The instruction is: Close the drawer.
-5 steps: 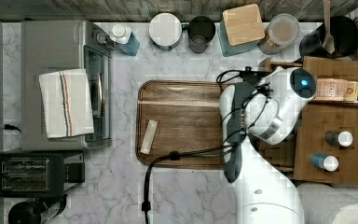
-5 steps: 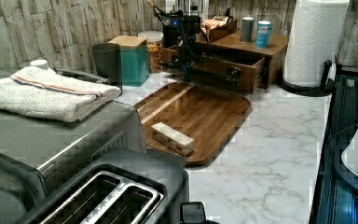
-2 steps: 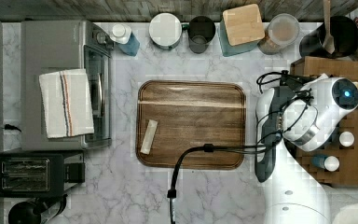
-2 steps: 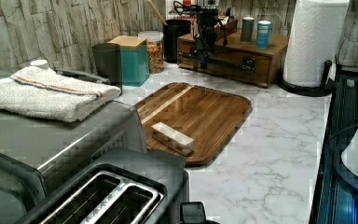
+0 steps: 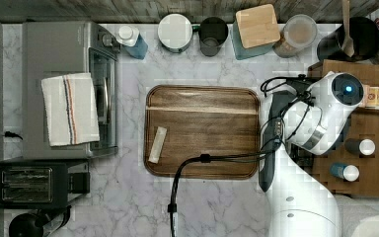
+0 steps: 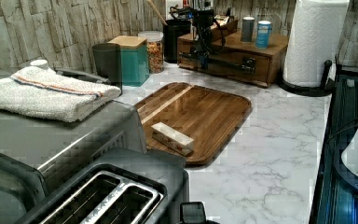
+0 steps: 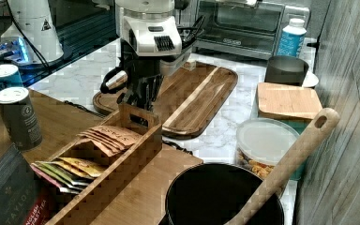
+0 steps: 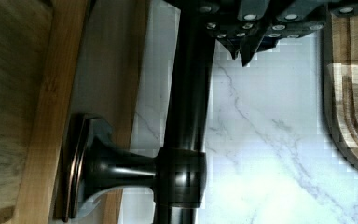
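The drawer sits pushed into the wooden organizer, its front about level with the organizer's face in the left view. Its dark bar handle runs across the drawer front and also appears in the left view. My gripper hangs just in front of that handle with its fingertips together, beside the bar and not around it. The gripper stands at the drawer's left end in the left view, and in the right view it is behind the tea-bag box. From above, the hand lies between tray and organizer.
A dark rounded wooden tray holding a small pale box lies just in front of the drawer. Two cans and a tea-bag box sit on the organizer. Canisters line the back wall. A paper towel roll, toaster oven and toaster stand nearby.
A second ago the drawer stood pulled out toward the tray. The arm swept to the top view's right and the drawer went in. Since then the arm has eased slightly back left.
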You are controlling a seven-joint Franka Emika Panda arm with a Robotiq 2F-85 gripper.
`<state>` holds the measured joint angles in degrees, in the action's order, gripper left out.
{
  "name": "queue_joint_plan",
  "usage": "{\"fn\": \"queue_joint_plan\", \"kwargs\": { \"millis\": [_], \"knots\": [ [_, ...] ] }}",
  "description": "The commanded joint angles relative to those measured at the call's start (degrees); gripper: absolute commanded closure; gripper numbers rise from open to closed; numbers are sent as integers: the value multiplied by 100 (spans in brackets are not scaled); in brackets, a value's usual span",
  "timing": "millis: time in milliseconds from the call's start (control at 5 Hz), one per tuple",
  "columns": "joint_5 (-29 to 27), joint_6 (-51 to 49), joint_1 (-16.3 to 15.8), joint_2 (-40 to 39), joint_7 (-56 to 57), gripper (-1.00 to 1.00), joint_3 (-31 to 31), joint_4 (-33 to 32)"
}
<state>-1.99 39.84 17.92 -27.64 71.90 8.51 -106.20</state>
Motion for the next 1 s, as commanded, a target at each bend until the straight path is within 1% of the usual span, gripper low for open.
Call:
{"fn": "queue_joint_plan", "kwargs": {
  "millis": [200, 600, 1000],
  "knots": [
    [360, 326, 581, 95, -382, 100, 1160, 715],
    [288, 327, 485, 79, -339, 100, 1272, 714],
    [271, 328, 461, 73, -328, 100, 1297, 715]
  ]
}}
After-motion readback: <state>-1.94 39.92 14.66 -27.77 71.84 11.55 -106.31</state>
